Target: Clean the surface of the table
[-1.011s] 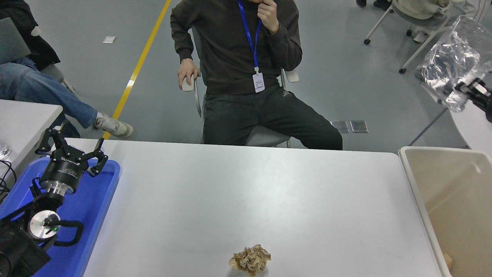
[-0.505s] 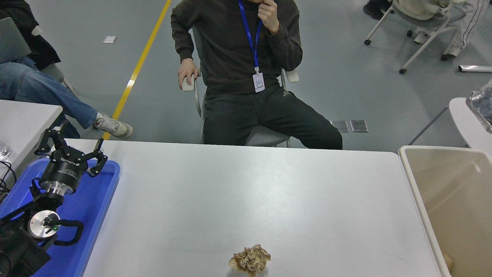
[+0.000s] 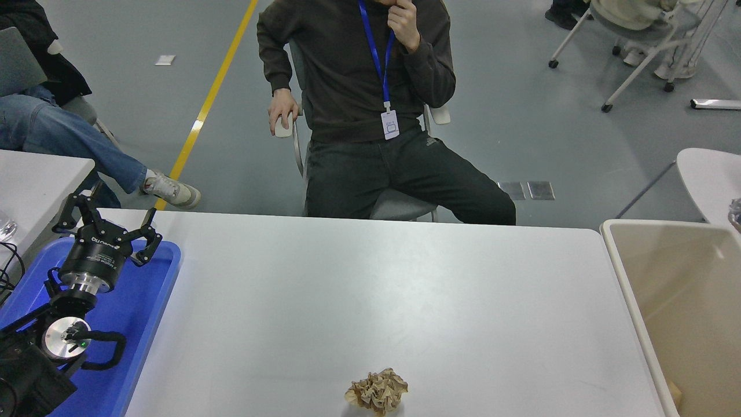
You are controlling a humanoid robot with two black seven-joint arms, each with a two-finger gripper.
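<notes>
Near the front edge of the table surface (image 3: 370, 278), a crumpled brown paper ball (image 3: 377, 391) is seen, well right of the parked left gripper (image 3: 107, 226), whose jaws are spread and empty; no right gripper is seen.

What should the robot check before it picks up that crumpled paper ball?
1. Crumpled paper ball in plain sight on the table near the front edge: ok.
2. Bin at the table's right end open to drop it in: ok.
3. Left gripper parked over the blue tray, out of the way: ok.
4. Right gripper in view and ready: not ok, it is out of view.
5. Seated person clear of the table: ok.
</notes>
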